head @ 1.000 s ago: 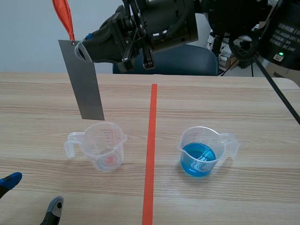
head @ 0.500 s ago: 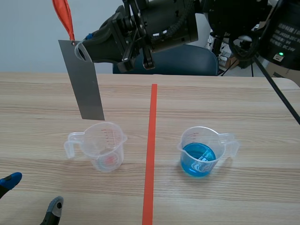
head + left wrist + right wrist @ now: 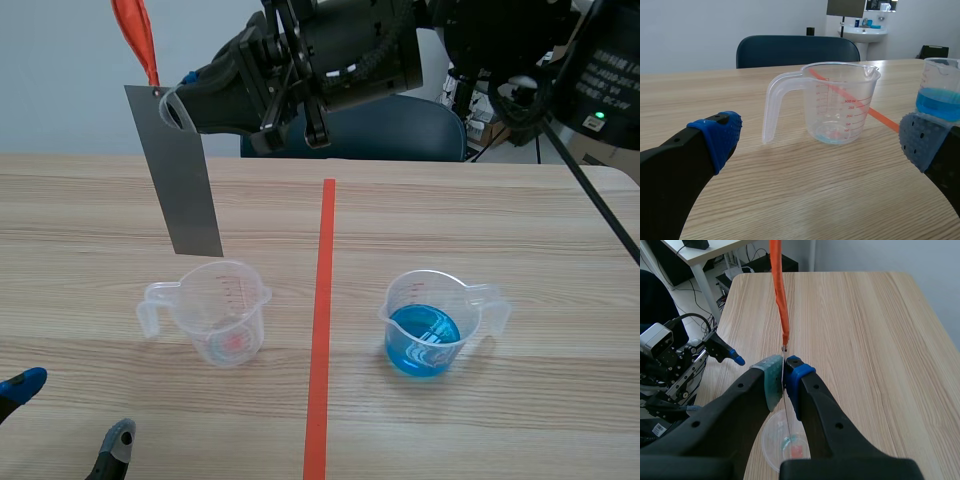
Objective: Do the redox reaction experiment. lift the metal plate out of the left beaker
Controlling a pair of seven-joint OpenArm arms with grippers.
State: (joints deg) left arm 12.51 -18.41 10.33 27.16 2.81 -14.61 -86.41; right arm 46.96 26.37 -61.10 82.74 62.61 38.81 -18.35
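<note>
On a wooden table point(image 3: 480, 220) before a blue chair point(image 3: 400, 125), the left beaker point(image 3: 225, 310) stands nearly empty; the right beaker point(image 3: 430, 320) holds blue liquid point(image 3: 422, 338); right gripper point(image 3: 784, 377) clamps the metal plate point(image 3: 180, 170) above the left beaker; left gripper point(image 3: 821, 137) gapes.

Table point(image 3: 500, 220): light wood-grain top, filling the lower two-thirds of the frame.
Tape line point(image 3: 322, 330): orange-red mark down the frame's centre.
Left beaker point(image 3: 222, 312): clear, upright, left of centre — handle pointing left.
Right beaker point(image 3: 430, 322): upright, right of centre — holds blue liquid.

Grey metal plate point(image 3: 178, 175), orange ribbon point(image 3: 137, 35), clear left beaker point(image 3: 222, 315), blue liquid point(image 3: 422, 342)
</note>
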